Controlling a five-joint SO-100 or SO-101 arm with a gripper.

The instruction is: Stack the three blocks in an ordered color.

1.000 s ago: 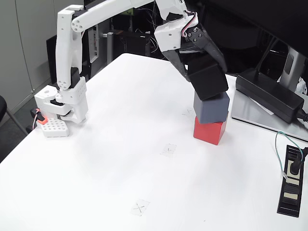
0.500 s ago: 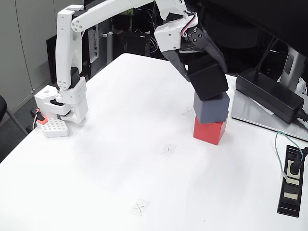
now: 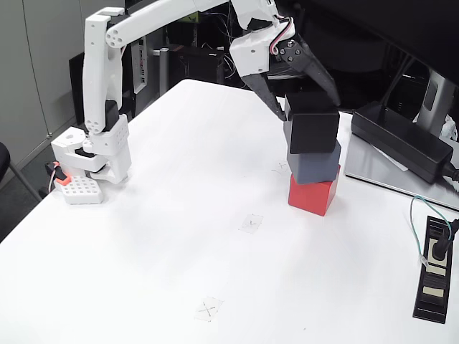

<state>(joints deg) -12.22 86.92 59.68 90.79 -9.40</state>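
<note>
On the white table (image 3: 179, 236), the three cubes stood as one column toward three o'clock in the fixed view. The red block (image 3: 313, 195) sat at the bottom on the tabletop, the slate blue-grey block (image 3: 314, 162) rested on it, and the black block (image 3: 313, 131) lay level on top, its faces roughly in line with the grey one below.

The white arm reached from its base (image 3: 97, 154) at nine o'clock, up and across the top of the frame, and came down over the column from eleven o'clock. The gripper (image 3: 310, 100) was at the black block's upper edge: one dark finger ran down its left side and the other lay along its top right. The fingers were not clamped on the block but just parting from it.

Just to the column's three o'clock lay a long black power brick (image 3: 401, 140) on a grey slab (image 3: 387, 175). A black power strip (image 3: 435, 269) with a plugged-in cable sat at five o'clock. Small taped cross marks (image 3: 251, 223) dotted the table at eight o'clock of the stack.
</note>
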